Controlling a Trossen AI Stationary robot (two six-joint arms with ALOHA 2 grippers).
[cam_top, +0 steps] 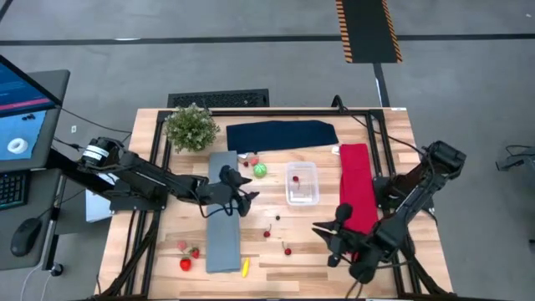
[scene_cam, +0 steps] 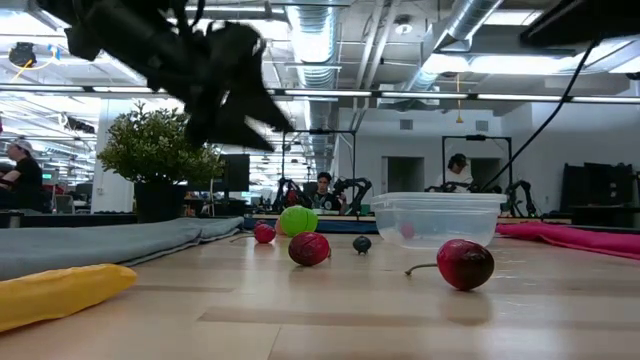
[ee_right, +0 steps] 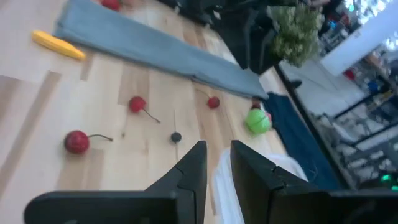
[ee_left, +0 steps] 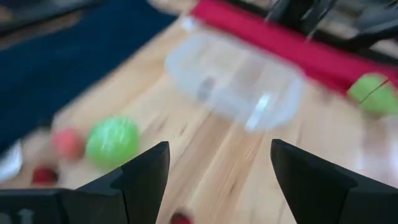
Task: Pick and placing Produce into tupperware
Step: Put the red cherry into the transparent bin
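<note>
The clear tupperware (cam_top: pixel 302 182) stands on its base mid-table, also in the low view (scene_cam: pixel 435 216) and the left wrist view (ee_left: pixel 236 81). A lime-green piece (cam_top: pixel 260 170) (ee_left: pixel 112 140) lies left of it with small red pieces (cam_top: pixel 250 159). Cherries (cam_top: pixel 287 249) (scene_cam: pixel 463 263) lie nearer. Strawberries (cam_top: pixel 185 263) and the yellow piece (cam_top: pixel 245 267) lie at the near edge. My left gripper (cam_top: pixel 241 198) (ee_left: pixel 217 180) hovers open above the grey cloth's right edge, near the green piece. My right gripper (cam_top: pixel 333 230) (ee_right: pixel 217 162) waits near the tub's near right, fingers almost together, holding nothing.
A grey cloth (cam_top: pixel 221 213) runs down the table left of centre. A navy cloth (cam_top: pixel 280 134) lies along the far edge and a red cloth (cam_top: pixel 358 188) lies right of the tub. A potted plant (cam_top: pixel 191 127) stands at the far left corner. People show in the room behind.
</note>
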